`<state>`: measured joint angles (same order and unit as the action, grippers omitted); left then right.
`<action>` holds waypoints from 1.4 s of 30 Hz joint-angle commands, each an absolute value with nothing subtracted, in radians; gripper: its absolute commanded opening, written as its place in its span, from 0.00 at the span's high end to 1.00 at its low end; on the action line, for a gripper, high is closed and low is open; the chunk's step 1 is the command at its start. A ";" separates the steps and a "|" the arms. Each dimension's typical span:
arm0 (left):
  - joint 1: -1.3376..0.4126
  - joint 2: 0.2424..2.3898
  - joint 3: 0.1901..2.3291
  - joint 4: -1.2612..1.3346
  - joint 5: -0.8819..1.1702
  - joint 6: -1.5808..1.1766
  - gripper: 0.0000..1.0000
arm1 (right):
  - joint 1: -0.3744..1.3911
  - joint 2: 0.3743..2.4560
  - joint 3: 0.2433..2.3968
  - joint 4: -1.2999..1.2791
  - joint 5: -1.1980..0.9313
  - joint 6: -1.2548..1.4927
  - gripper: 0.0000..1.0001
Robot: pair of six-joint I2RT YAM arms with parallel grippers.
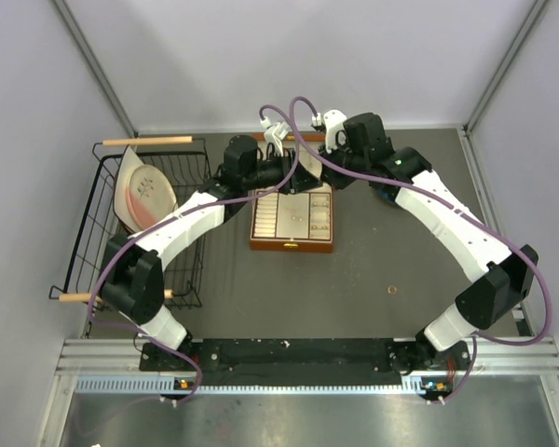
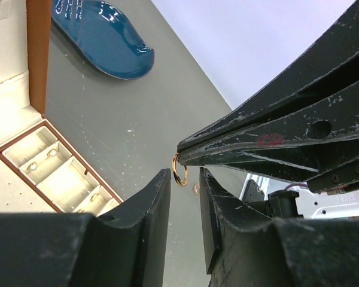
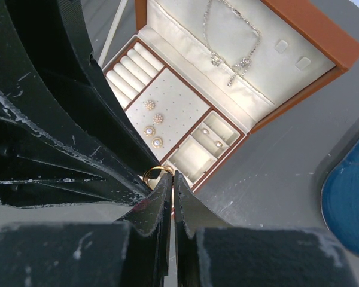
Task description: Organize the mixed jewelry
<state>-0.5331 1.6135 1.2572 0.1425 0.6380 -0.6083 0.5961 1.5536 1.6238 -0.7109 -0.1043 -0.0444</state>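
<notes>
So the right hand [image 3: 172,177] is pinched shut on the small gold-coloured ring [image 3: 152,172], holding it in the air beside the open brown wooden box with cream lining [image 3: 341,51]. The left hand [image 2: 184,174] is spread a bit, and the ring sits right at its fingertips, hoop upright and lined up with the gap. We only see that gap from the left wrist. Only the right wrist shows the thin silvery chain necklace [image 3: 230,57] in the lid.
</notes>
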 commanded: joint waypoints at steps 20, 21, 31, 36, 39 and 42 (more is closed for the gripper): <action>-0.538 1.638 1.307 0.161 0.655 -0.627 1.00 | 0.617 1.539 1.626 -0.680 -0.072 -0.055 1.00; -0.538 1.638 1.307 0.160 0.655 -0.627 1.00 | 0.617 1.537 1.625 -0.677 -0.072 -0.058 1.00; -0.528 1.605 1.289 0.141 0.703 -0.505 1.00 | 0.617 1.442 1.603 -0.678 -0.098 -0.112 0.73; -0.505 1.586 1.285 0.137 0.761 -0.421 1.00 | 0.614 1.376 1.588 -0.683 -0.118 -0.147 0.56; -0.491 1.582 1.292 0.143 0.856 -0.367 1.00 | 0.592 1.338 1.575 -0.686 -0.178 -0.153 0.54; -0.457 1.575 1.290 0.189 1.001 -0.347 1.00 | 0.551 1.312 1.565 -0.698 -0.303 -0.144 0.54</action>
<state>-0.4919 1.6344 1.2736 0.1112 0.8131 -0.4236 0.5892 1.3647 1.5829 -0.7033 -0.1608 -0.1364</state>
